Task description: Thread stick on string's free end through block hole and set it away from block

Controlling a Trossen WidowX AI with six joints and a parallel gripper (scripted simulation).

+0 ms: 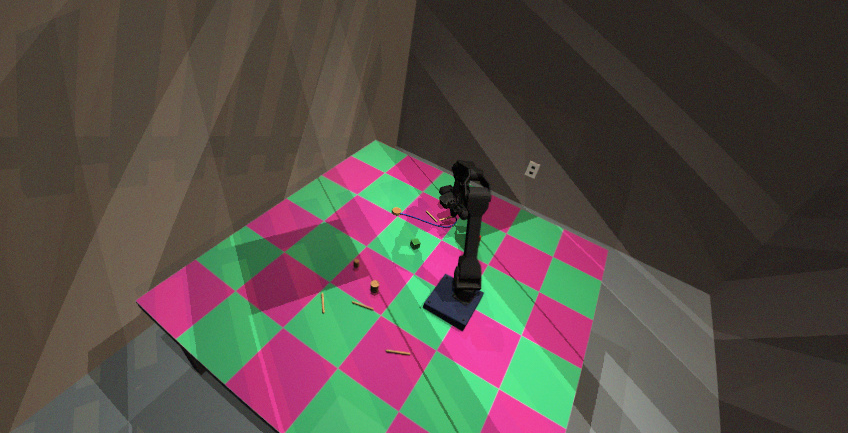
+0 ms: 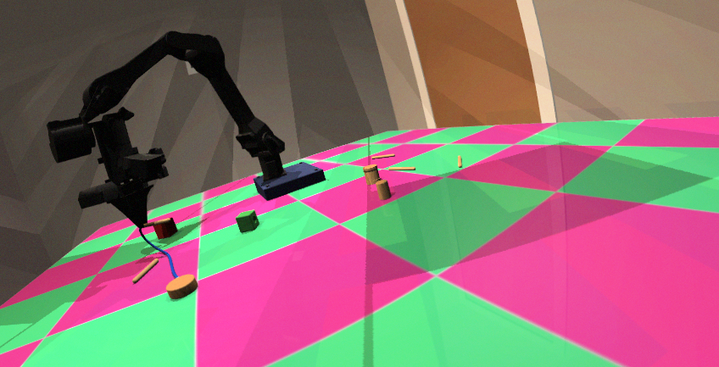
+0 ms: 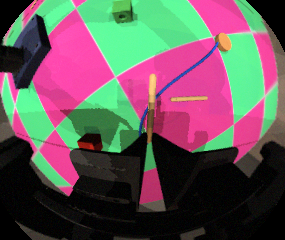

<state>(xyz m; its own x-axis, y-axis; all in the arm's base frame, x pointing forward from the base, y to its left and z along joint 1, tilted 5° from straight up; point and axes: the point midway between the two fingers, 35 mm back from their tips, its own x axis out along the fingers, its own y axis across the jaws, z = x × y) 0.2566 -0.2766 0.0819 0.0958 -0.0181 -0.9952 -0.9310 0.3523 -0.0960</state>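
My gripper [image 1: 457, 215] [image 2: 142, 225] [image 3: 149, 136] is shut on the wooden stick [image 2: 160, 221] [image 3: 152, 90] near its string end, above the table. The stick's free end points away from the fingertips. The blue string [image 1: 422, 220] [image 2: 173, 264] [image 3: 182, 75] runs from the fingertips to the round wooden button [image 1: 396, 211] [image 2: 181, 286] [image 3: 224, 42] on the table. The green block [image 1: 415, 243] [image 2: 246, 221] [image 3: 122, 9] stands on the table, apart from the stick. A hole shows in its face in the wrist view. The string lies outside the block.
A loose stick [image 1: 431, 215] [image 2: 145, 270] [image 3: 189, 98] lies near the string. A red cube [image 2: 165, 229] [image 3: 90, 142] is near the gripper. Two wooden cylinders [image 1: 374, 286] [image 2: 383, 189] and several loose sticks [image 1: 398, 352] [image 2: 402, 168] lie farther off, beyond the green block.
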